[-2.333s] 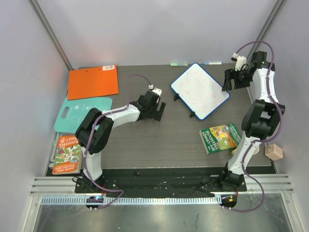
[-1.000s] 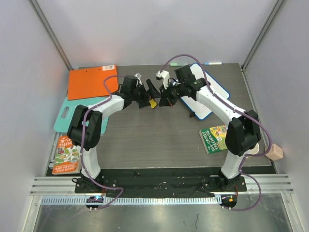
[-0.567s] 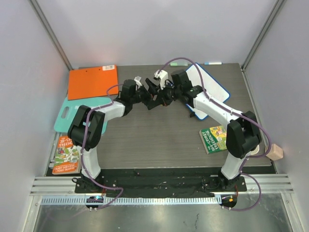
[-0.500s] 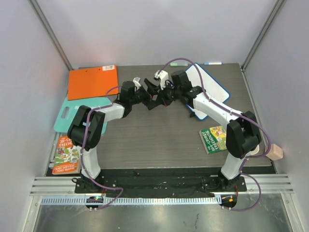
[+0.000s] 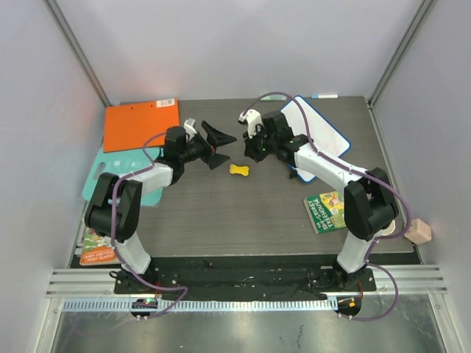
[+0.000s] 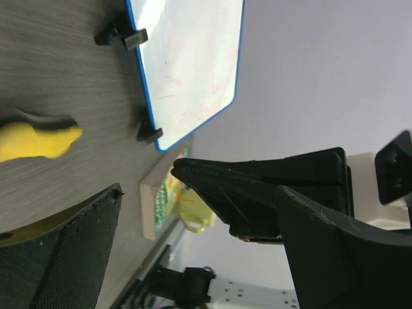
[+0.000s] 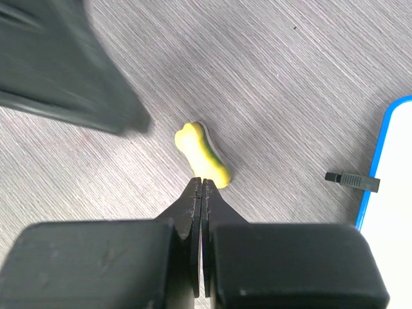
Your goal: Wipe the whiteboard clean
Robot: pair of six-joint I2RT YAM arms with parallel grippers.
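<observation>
- Top view: the whiteboard [image 5: 321,141] sits near the far right corner of the worktop [image 5: 221,213], with the right arm covering part of it.
- A yellow eraser [image 5: 238,169] lies on the worktop around the middle, closer to the far edge, and nothing is touching it.
- The left claw [image 5: 223,149] is spread wide apart and empty, just left of the eraser. The right claw [image 5: 252,151] is just right of it.
- An orange clipboard [image 5: 142,123] is at the far left corner, and a green book [image 5: 335,209] is by the right edge.
- Left wrist view: the fingers [image 6: 257,193] are wide apart and hold nothing. The eraser [image 6: 35,141] and whiteboard [image 6: 187,64] lie beyond them.
- Right wrist view: the fingers [image 7: 193,212] are pressed together with nothing between them, tips right at the eraser [image 7: 203,154]. I can't tell if they touch it. The whiteboard's blue frame [image 7: 385,161] shows at the right.
</observation>
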